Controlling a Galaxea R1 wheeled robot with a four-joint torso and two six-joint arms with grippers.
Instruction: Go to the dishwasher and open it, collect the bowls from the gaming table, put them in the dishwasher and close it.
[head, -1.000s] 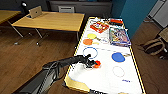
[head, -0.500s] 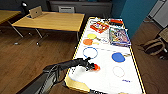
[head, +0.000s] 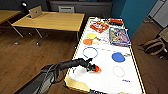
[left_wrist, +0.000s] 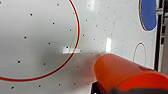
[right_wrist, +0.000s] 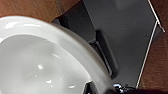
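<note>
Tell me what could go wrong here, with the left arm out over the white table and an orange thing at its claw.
1. The orange bowl sits at the left claw right over the white table; if the hold is shallow, it may slip and drop onto it.
2. A white bowl fills the right wrist view close to the camera; a jolt while the left arm works could tip it.
3. The blue disc lies well to the right of the claw and could get nudged if the arm swings that way.
</note>
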